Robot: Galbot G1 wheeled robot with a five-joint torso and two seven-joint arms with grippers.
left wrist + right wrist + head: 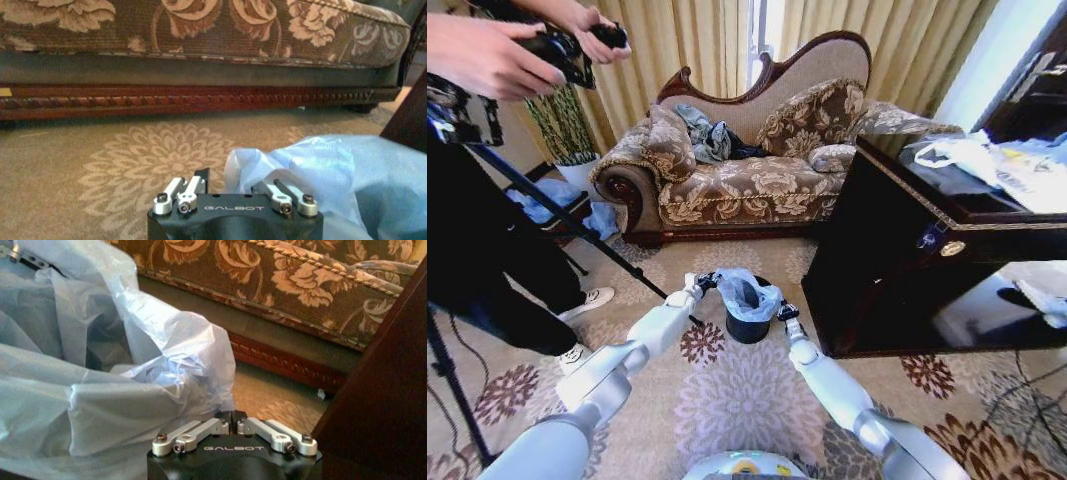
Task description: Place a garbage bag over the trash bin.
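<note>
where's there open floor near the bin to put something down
Bare carpet lies between the two arms, in front of the bin, and more between the bin and the sofa. It is tight at the bin itself: the left gripper and right gripper flank the bag, and the dark cabinet stands close on the right.

Daylight through curtains [677, 40]; head view edges warped; wrist views soft.

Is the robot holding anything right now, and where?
The right gripper pinches the bag's edge beside the bin. The left gripper is open beside the bag, holding nothing.
</note>
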